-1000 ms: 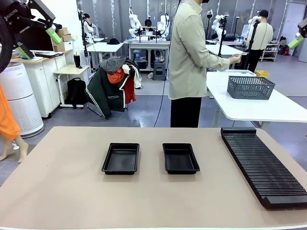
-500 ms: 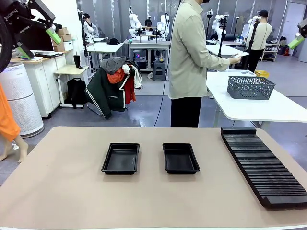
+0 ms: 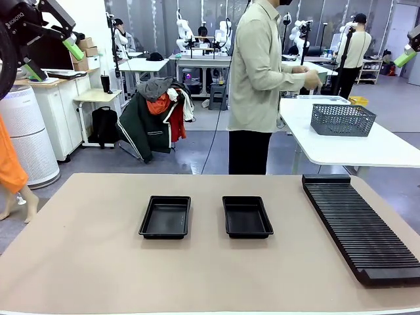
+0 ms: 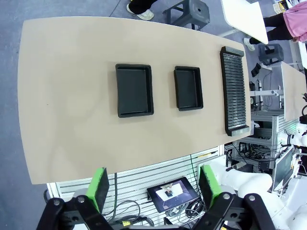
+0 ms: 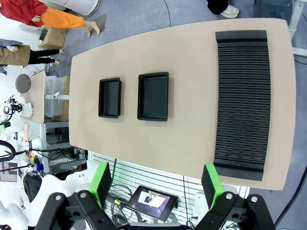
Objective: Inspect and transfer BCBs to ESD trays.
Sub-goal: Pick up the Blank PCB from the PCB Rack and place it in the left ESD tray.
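Standing side by side near the middle of the beige table (image 3: 85,262), the left ESD tray (image 3: 165,216) and the right ESD tray (image 3: 247,216) lie a little apart in the front view, and the long black slotted rack (image 3: 361,226) runs along the table's right side. The left gripper (image 3: 52,58) hangs high at the upper left with its green pads spread. A green pad of the right gripper (image 3: 407,58) sits at the upper right edge. Beyond the table a person (image 3: 256,79) faces a white side table (image 3: 367,147) bearing a grey mesh basket (image 3: 342,119), with both hands (image 3: 308,75) raised together. In the left wrist view the left gripper (image 4: 154,188) looks down from high above, fingers (image 4: 100,189) wide apart and gripping nothing. Below it lie the left ESD tray (image 4: 134,89), the right ESD tray (image 4: 188,87) and the rack (image 4: 235,91). In the right wrist view the right gripper (image 5: 157,184) is likewise spread wide and bare, far above the left ESD tray (image 5: 110,97), the right ESD tray (image 5: 153,96) and the rack (image 5: 243,100).
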